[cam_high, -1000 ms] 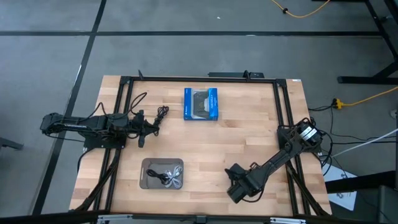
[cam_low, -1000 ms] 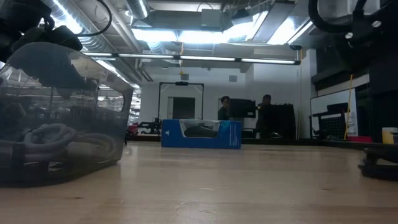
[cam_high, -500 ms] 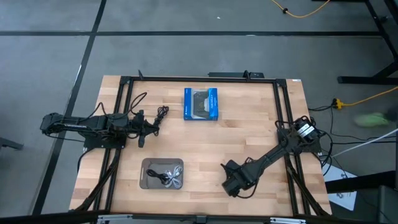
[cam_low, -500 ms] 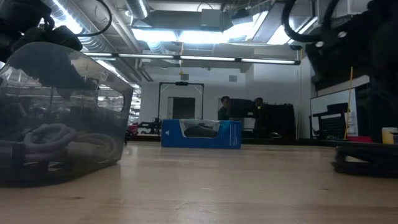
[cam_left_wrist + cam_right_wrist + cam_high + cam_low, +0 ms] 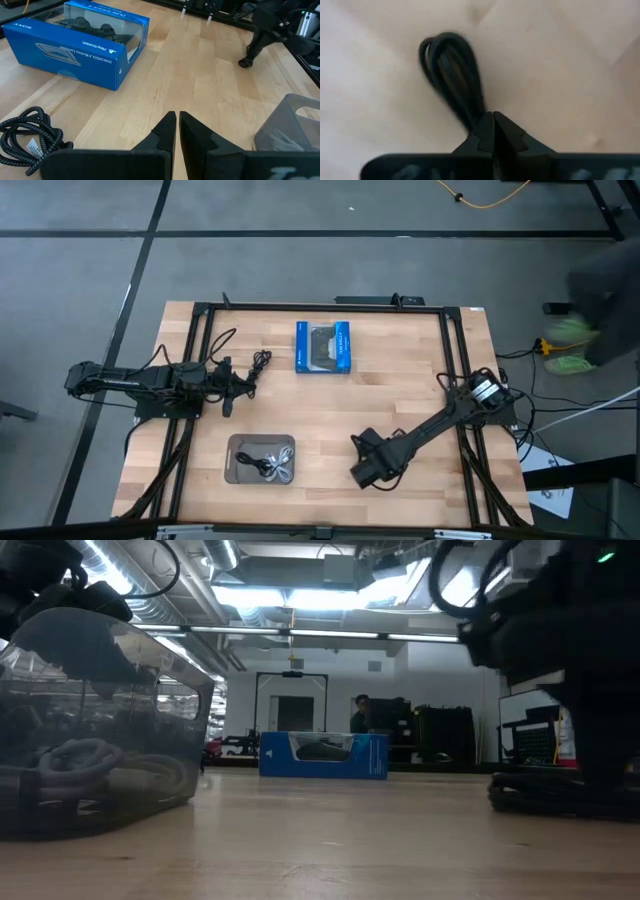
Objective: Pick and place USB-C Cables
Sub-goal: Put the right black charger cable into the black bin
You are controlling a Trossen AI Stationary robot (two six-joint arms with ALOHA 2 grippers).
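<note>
Bare wood lay open between my right gripper (image 5: 362,473) and the tray (image 5: 234,472). My left gripper (image 5: 248,383) and a loose cable (image 5: 261,364) blocked the left side; the blue box (image 5: 324,346) blocked the centre rear.

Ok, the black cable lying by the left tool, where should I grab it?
Probably the bunched middle of the cable, where its strands lie together. It lies flat on the table, so come from above, with the left tool opened across the bundle.

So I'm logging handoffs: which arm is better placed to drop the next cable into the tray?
Right. The right gripper is shut but empty, close to a black cable near the tray; the left gripper is shut, holding nothing.
</note>
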